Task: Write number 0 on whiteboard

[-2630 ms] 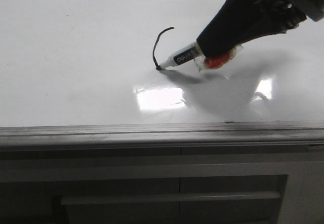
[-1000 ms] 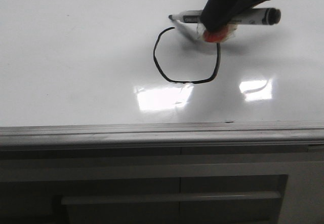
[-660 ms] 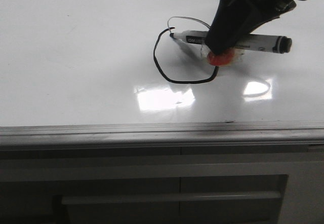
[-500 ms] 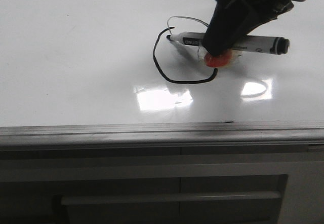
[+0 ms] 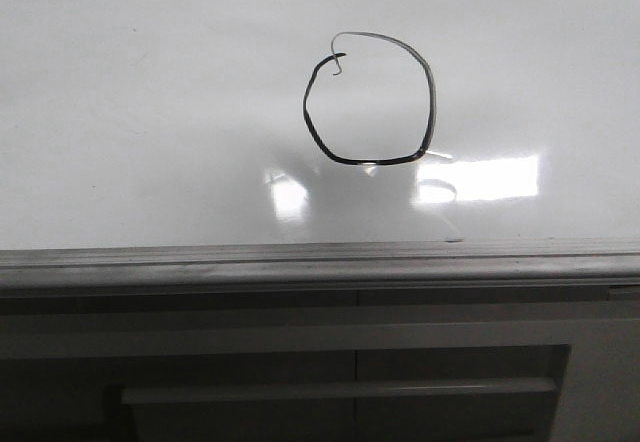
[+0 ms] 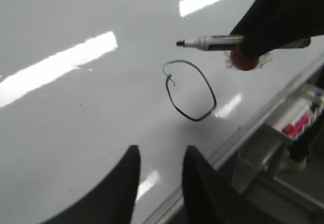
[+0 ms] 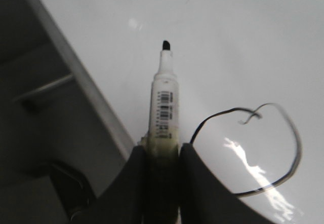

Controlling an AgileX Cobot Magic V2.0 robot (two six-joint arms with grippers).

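Loop of the number 0 (image 5: 370, 100) closed on whiteboard (image 5: 150, 112). Right gripper (image 7: 162, 155) clamps marker (image 7: 163, 110), tip off surface above the stroke; left gripper (image 6: 159, 176) parted, idle. Next: retract.

The front view looks forward and down over the whiteboard (image 5: 150, 112), its grey frame edge (image 5: 300, 260) and a dark cabinet front (image 5: 330, 382) nearest the lens. Both wrist views hang above the same board — the left from farther off, the right close in. All three share the number 0 (image 5: 368, 97).
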